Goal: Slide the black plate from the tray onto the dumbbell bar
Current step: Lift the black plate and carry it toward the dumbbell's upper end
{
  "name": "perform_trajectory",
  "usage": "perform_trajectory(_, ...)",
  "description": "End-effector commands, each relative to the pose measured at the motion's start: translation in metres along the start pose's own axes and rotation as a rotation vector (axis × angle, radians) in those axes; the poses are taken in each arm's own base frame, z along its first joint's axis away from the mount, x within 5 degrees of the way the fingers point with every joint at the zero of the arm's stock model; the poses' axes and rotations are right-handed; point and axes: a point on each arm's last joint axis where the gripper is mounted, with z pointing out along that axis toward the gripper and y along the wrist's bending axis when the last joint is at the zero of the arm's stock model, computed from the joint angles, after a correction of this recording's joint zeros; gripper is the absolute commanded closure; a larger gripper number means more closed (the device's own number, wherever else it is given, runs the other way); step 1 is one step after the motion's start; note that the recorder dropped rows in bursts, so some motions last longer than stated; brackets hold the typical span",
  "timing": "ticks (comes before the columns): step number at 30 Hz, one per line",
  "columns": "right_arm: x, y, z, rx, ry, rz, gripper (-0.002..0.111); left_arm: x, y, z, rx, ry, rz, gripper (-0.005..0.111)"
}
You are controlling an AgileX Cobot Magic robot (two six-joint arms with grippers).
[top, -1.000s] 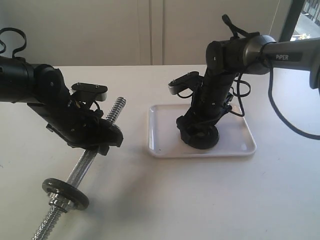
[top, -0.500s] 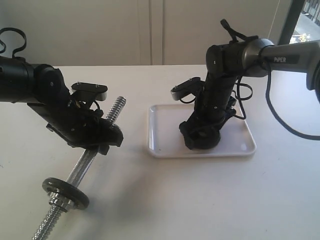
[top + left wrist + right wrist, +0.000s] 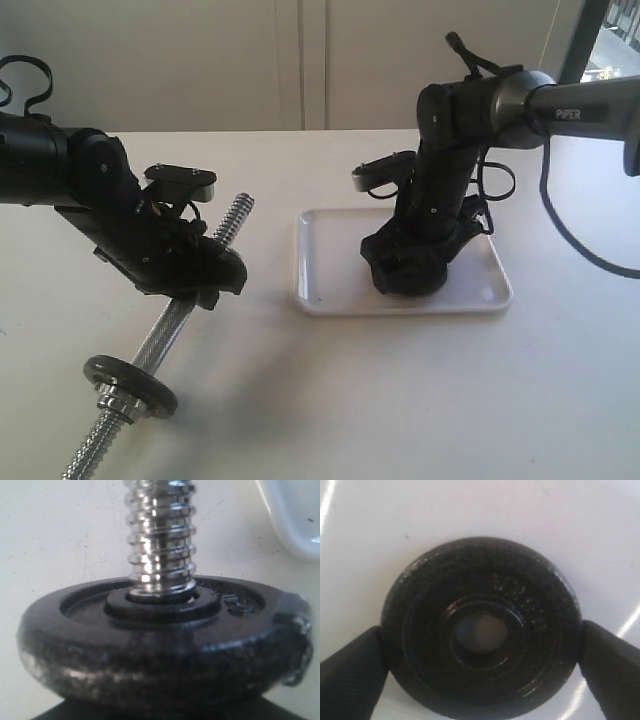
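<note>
The black plate (image 3: 480, 630) lies flat in the white tray (image 3: 330, 262), centre hole facing up. My right gripper (image 3: 481, 632) is down over it, with a finger (image 3: 350, 675) pressed on each side of its rim; in the exterior view that gripper (image 3: 405, 270) covers most of the plate. My left gripper (image 3: 200, 275) is shut round the knurled middle of the dumbbell bar (image 3: 228, 225) and holds it slanted, its threaded end toward the tray. In the left wrist view another black disc (image 3: 160, 645) sits on the threaded bar (image 3: 160, 535) and hides my left fingers.
A black disc (image 3: 130, 385) with a metal collar nut (image 3: 113, 408) sits on the bar's lower end near the table's front left. A tray corner (image 3: 300, 525) shows beyond the bar's thread. The tray floor (image 3: 470, 510) around the plate is bare white.
The right arm's wrist has straightened and shifted slightly right over the tray, while the gripper stays at the plate. The left arm and the bar have not moved.
</note>
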Motion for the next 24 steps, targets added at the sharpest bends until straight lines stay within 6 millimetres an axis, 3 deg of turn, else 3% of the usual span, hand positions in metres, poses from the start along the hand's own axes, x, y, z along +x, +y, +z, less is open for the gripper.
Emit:
perform_trajectory(1, -0.012, -0.003, -0.048, -0.174, -0.183, 0.010, 0.108, -0.015, -0.003, -0.019, 0.004, -0.132, 0.018, 0.107)
perform_trajectory(7, -0.023, -0.011, -0.079, -0.496, -0.333, 0.036, 0.108, -0.014, -0.004, -0.019, 0.010, -0.122, 0.068, 0.107)
perform_trajectory(11, -0.025, -0.018, -0.089, -0.669, -0.380, 0.028, 0.108, -0.014, -0.006, -0.019, 0.031, -0.127, 0.079, 0.107)
perform_trajectory(17, -0.039, -0.036, -0.071, -0.827, -0.466, 0.145, 0.108, -0.015, -0.011, -0.020, 0.079, -0.135, 0.117, 0.107)
perform_trajectory(24, -0.049, -0.038, -0.042, -0.976, -0.485, 0.273, 0.108, -0.018, -0.020, -0.034, 0.155, -0.198, 0.156, 0.107)
